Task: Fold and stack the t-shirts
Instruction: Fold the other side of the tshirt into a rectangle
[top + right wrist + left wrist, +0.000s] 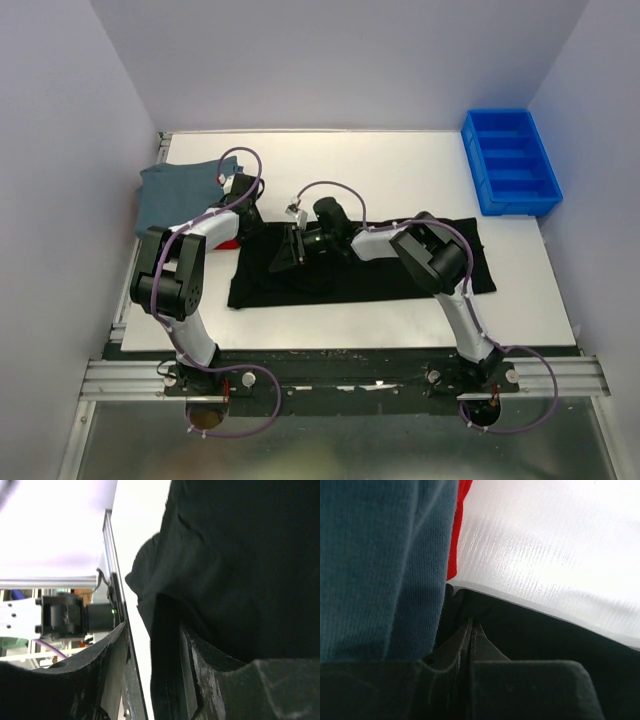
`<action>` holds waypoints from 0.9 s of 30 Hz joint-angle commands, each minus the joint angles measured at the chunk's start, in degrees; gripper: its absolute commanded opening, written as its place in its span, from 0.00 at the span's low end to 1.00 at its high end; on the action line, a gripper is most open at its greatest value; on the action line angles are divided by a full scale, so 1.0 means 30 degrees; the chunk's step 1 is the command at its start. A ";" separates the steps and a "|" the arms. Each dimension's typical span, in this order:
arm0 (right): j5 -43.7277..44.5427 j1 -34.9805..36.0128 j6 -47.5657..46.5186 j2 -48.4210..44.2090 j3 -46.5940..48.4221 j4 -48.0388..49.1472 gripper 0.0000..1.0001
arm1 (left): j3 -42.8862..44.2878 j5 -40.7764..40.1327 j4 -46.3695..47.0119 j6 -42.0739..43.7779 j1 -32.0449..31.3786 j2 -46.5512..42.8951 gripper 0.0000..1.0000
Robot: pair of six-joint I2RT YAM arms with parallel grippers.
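Well along, by the look of it. Black tee (340, 285) lies across the middle of the desk (400, 170), long side parallel w/ the near edge. It's flat-ish but no tidy packet yet. Grey tee (165, 195) lies folded flat at the far-left corner. Red tee (229, 243) shows only as a sliver where the grey tee meets the black tee's far-left corner. Grey tee is stacked on the red one, so prob. only the black tee is left to fold and the stacking has begun.

L gripper (246, 212) is down at that far-left corner of the black tee, fingers pressed together right at the cloth's edge. Whether cloth is caught between them isn't clear. R gripper (290, 245) is left of centre on the black tee, jaws astride a raised fold. A strip of desk shows between one finger and the cloth, so it's not clamped.

Edges: grey tee reaches the left edge, and the black tee's near hem runs close to the near edge but stays on the desk. The left side is crowded, w/ three tees and the L gripper all meeting there. The open room is the far-centre stretch and the right side. Bin (508, 150) is at the far-right corner, well apart from the tee.
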 commanded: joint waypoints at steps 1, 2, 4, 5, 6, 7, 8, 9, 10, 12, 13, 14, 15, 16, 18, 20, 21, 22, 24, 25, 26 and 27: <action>-0.0691 0.0644 0.0802 -0.0971 -0.2650 0.2176 0.52 | 0.0591 -0.0009 -0.0144 0.0349 0.0230 0.0400 0.07; -0.0838 0.0877 0.1008 -0.1497 -0.3498 0.2733 0.52 | 0.0591 -0.0009 -0.0144 0.0349 0.0230 0.0429 0.07; -0.0898 0.1200 0.1301 -0.2784 -0.5371 0.3935 0.52 | 0.0591 -0.0038 -0.0173 0.0349 0.0230 0.0430 0.07; -0.0840 0.1405 0.1303 -0.3400 -0.6338 0.4259 0.52 | 0.0562 -0.0067 -0.0173 0.0349 0.0230 0.0401 0.06; -0.0723 0.1552 0.1390 -0.4073 -0.7044 0.4407 0.52 | 0.0562 -0.0096 -0.0144 0.0349 0.0230 0.0342 0.07; -0.0693 0.1699 0.1536 -0.4689 -0.7718 0.4554 0.52 | 0.0562 -0.0126 -0.0115 0.0349 0.0230 0.0342 0.07; -0.0664 0.1845 0.1769 -0.5217 -0.8247 0.4729 0.52 | 0.0533 -0.0184 -0.0143 0.0349 0.0259 0.0284 0.07; -0.0635 0.1992 0.1916 -0.5774 -0.8746 0.4905 0.52 | 0.0503 -0.0214 -0.0144 0.0378 0.0260 0.0312 0.07; -0.0634 0.2022 0.1947 -0.6330 -0.9186 0.4849 0.52 | 0.0532 -0.0243 -0.0115 0.0378 0.0260 0.0284 0.07; -0.0460 0.2081 0.1831 -0.7298 -0.9715 0.4295 0.53 | 0.0532 -0.0272 -0.0144 0.0378 0.0260 0.0312 0.07; -0.0400 0.2081 0.1656 -0.7709 -0.9804 0.3885 0.53 | 0.0561 -0.0272 -0.0144 0.0407 0.0260 0.0284 0.07; -0.0255 0.2110 0.1306 -0.8119 -0.9747 0.3214 0.53 | 0.0562 -0.0272 -0.0202 0.0408 0.0260 0.0283 0.07; -0.0137 0.2081 0.0868 -0.8413 -0.9428 0.2395 0.53 | 0.0533 -0.0272 -0.0202 0.0379 0.0260 0.0254 0.07; 0.0154 0.2081 0.0167 -0.8619 -0.9018 0.1140 0.53 | 0.0532 -0.0243 -0.0173 0.0378 0.0289 0.0225 0.07; 0.0769 0.2081 -0.1153 -0.8476 -0.7673 -0.1148 0.53 | 0.0532 -0.0243 -0.0202 0.0378 0.0289 0.0196 0.07; 0.1297 0.2081 -0.2004 -0.7950 -0.6209 -0.2879 0.54 | 0.0561 -0.0243 -0.0202 0.0378 0.0289 0.0108 0.07; 0.1531 0.2081 -0.2182 -0.7715 -0.5854 -0.3205 0.54 | 0.0591 -0.0243 -0.0260 0.0378 0.0260 0.0107 0.07; 0.1708 0.2081 -0.2300 -0.7452 -0.5531 -0.3296 0.54 | 0.0620 -0.0214 -0.0290 0.0378 0.0260 0.0107 0.07; 0.2205 0.2052 -0.2475 -0.6983 -0.5149 -0.3209 0.54 | 0.0591 -0.0185 -0.0291 0.0349 0.0260 -0.0038 0.07; 0.2498 0.2052 -0.2680 -0.6720 -0.4886 -0.3180 0.54 | 0.0504 -0.0156 -0.0203 0.0349 0.0260 -0.0097 0.07; 0.2820 0.2052 -0.2914 -0.6369 -0.4622 -0.3179 0.54 | 0.0445 -0.0126 -0.0202 0.0349 0.0231 -0.0185 0.07; 0.3055 0.1994 -0.3148 -0.5901 -0.4301 -0.3179 0.54 | 0.0415 -0.0126 -0.0202 0.0320 0.0259 -0.0186 0.07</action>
